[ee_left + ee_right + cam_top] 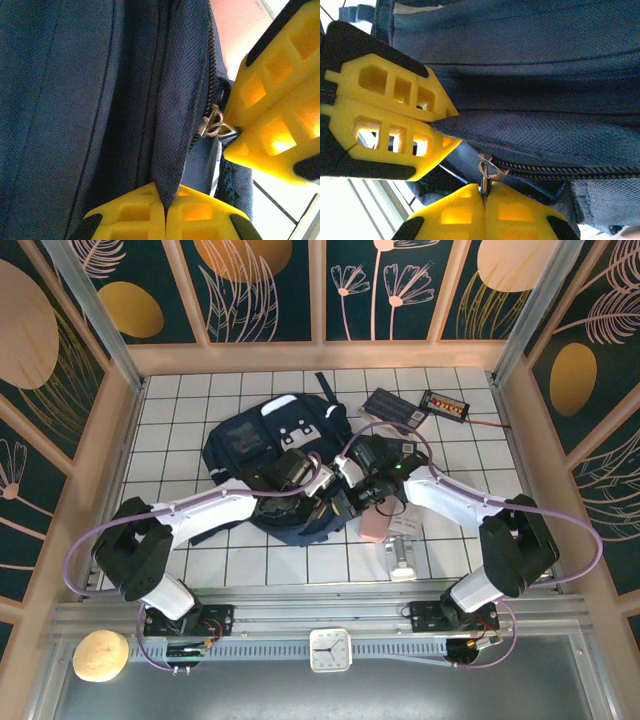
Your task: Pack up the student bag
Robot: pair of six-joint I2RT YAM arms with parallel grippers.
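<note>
The student bag (250, 445), a navy-blue backpack, lies flat in the middle of the tiled table. Both grippers meet at its near right edge. My left gripper (322, 483) (165, 202) is shut on a fold of the bag's navy fabric (175, 130) beside the zipper. My right gripper (348, 492) (484, 192) is shut on the metal zipper pull (489, 170) (214, 125). The zipper teeth (560, 170) run off to the right, closed there. The left gripper's yellow fingers (395, 115) pinch the fabric just left of the pull.
A pink object (374, 527) and a white one (403, 558) lie just right of the bag, near the right arm. A dark flat case (385, 405) and a black device with red digits (447, 405) sit at the back right. Wooden walls close in the table.
</note>
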